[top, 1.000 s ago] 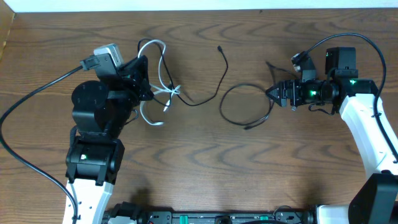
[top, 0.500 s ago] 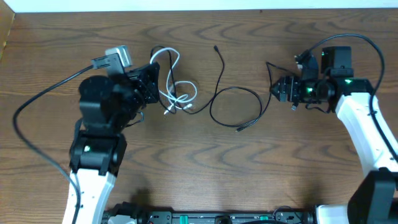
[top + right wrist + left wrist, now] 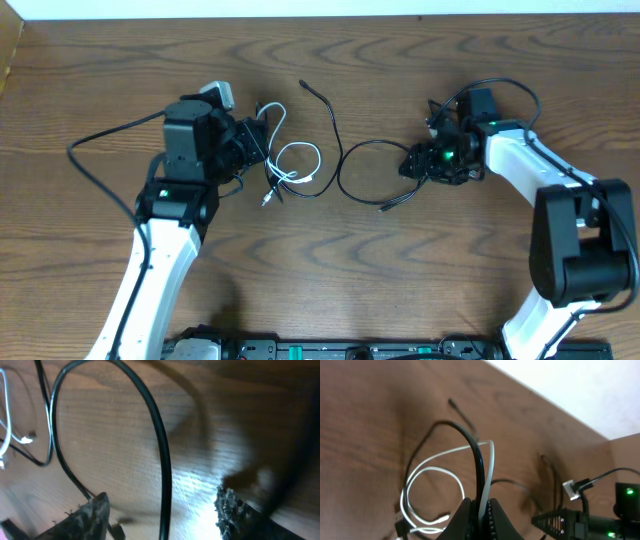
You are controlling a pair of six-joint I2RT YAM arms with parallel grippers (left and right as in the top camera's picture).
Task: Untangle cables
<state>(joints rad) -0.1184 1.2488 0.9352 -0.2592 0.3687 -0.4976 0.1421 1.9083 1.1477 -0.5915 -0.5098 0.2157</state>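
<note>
- Found left gripper shifted toward the centre of the table since a second ago, with white cable drawn into a small round loop just beside it. Found right gripper brought in from the right onto the loop of black cable, jaws narrower than before.
- Found left gripper clenched on both cables together, black and white strands side by side between its fingers in the wrist view.
- Found right gripper not yet clamped: fingers apart, astride one black strand, contact not confirmed.
- Located white cable left of centre, looped, a plug end lying just below the loop.
- Located black cable running from the left grip, across the white loop, to a plug end toward the far edge, and a second black cable in a wide loop at centre, with one end near the right gripper.
- Judged step in hand: taking hold of the second black cable on the right before drawing it away. Rated task well short of done, given the crossing near the left grip.
- Judged next move to call for closing on the black strand alone, then drawing it rightward, clear of the left hold. Expect no need to free the black strand at left first.
- Checked for containers: none in view.
</note>
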